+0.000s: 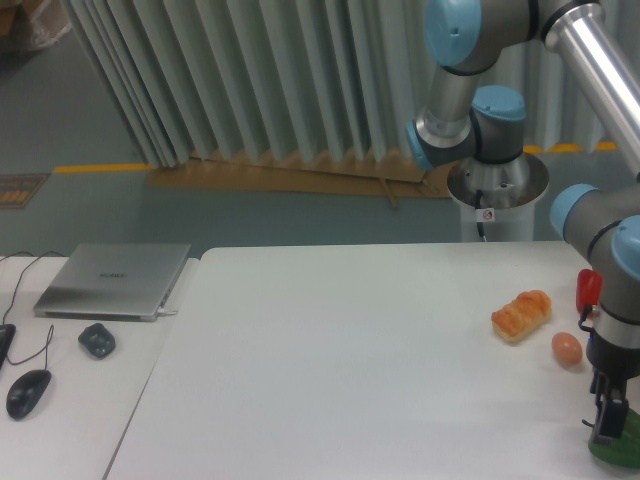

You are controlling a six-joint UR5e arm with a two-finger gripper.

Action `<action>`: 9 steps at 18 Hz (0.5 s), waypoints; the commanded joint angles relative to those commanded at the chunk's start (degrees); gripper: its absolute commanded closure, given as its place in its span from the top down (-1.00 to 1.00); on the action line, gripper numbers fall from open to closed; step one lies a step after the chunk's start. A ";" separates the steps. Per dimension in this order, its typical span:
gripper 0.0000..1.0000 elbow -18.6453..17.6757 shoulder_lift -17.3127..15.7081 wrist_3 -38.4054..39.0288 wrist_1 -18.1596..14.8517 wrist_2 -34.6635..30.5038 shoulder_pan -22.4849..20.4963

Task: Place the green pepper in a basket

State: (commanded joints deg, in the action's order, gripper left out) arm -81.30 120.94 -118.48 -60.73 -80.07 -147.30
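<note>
1. Dark green shows at the bottom right corner of my view: the green pepper (622, 447) sits on the white surface (350, 370), right at the near right edge, and only part of it is inside the frame.
2. My claw (606, 425) points straight down over the left part of the pepper. One dark finger (607, 418) is visible in front of the green; the other I cannot make out.
3. I cannot tell whether the claw is clenched on the pepper or released, since the fingertips overlap it and the frame cuts the scene off there.
4. The pepper is resting on the surface, not lifted off it.
5. A brown egg (567, 348) lies just up and left of the claw, apart from it.
6. A golden bread roll (521, 314) lies further left of the egg, near it but not touching.
7. A red object (587, 288) peeks out beside the arm's wrist, mostly hidden; I cannot identify it.
8. Far left, on a separate lighter surface, I see a closed grey laptop (114, 280), a dark mouse (28, 392) with its cable, and a small dark object (97, 341) between them.
</note>
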 joint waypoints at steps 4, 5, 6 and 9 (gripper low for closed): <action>1.00 0.61 0.88 -0.09 0.09 0.00 -0.18; 1.00 0.62 1.14 -0.35 0.09 0.09 -0.18; 1.00 0.53 1.67 -0.52 0.17 0.09 -0.18; 1.00 0.79 2.55 -0.61 0.26 0.00 -0.18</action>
State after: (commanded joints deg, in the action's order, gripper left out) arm -80.51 123.48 -119.09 -60.47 -80.07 -147.48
